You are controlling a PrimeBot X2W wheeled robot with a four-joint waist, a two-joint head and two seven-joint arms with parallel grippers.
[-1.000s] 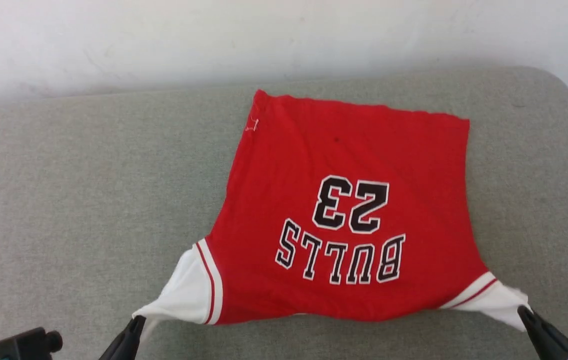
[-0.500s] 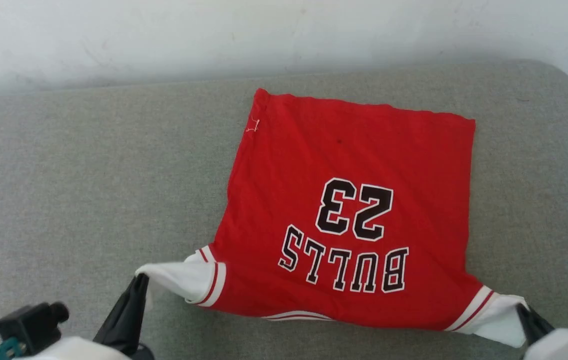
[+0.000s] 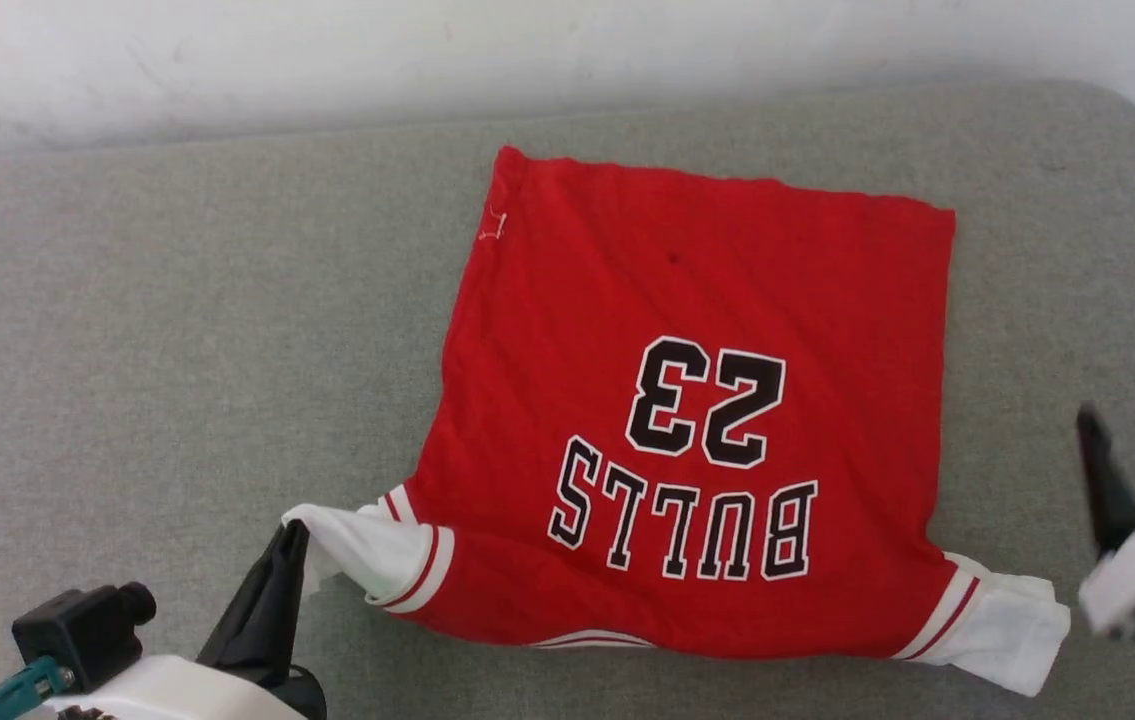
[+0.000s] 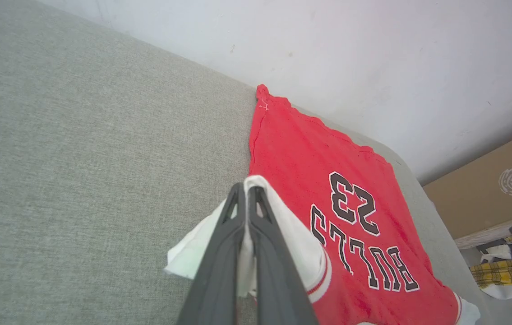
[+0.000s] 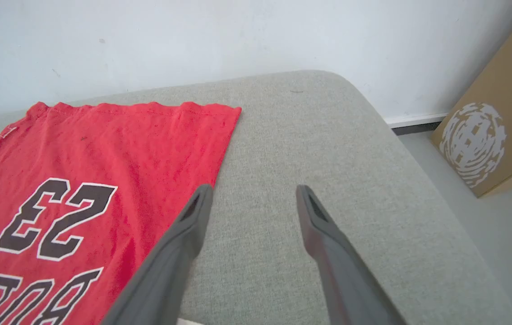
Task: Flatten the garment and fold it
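At the garment's point(image 3: 687, 300) near left corner, my left hand point(image 3: 295, 530) is pinched shut on the tip of the white left sleeve point(image 3: 367, 550), holding it a little off the grey worktop point(image 3: 177, 350). The garment itself lies spread on that worktop, print side up, with the "BULLS 23" print point(image 3: 697, 470) reading upside down to me and the hem at the far edge. My right hand point(image 3: 1130, 420) hovers just off the garment's right edge, fingers wide and holding nothing, well clear of the right sleeve point(image 3: 1012, 640), which lies flat at the near right corner.

I judge this to be the flattening step, with the left side the unfinished part: that sleeve is bunched against the body and the garment's left edge slants inward.

To do it well, I would draw the sleeve outward, away from the body, keeping it low so the cloth slides rather than balloons. Nothing pins the garment, so a hard pull would likely drag the whole thing sideways. I would pull gently, or first set the right hand down on the garment's right edge as an anchor. I would open the left hand only once the sleeve lies flat.
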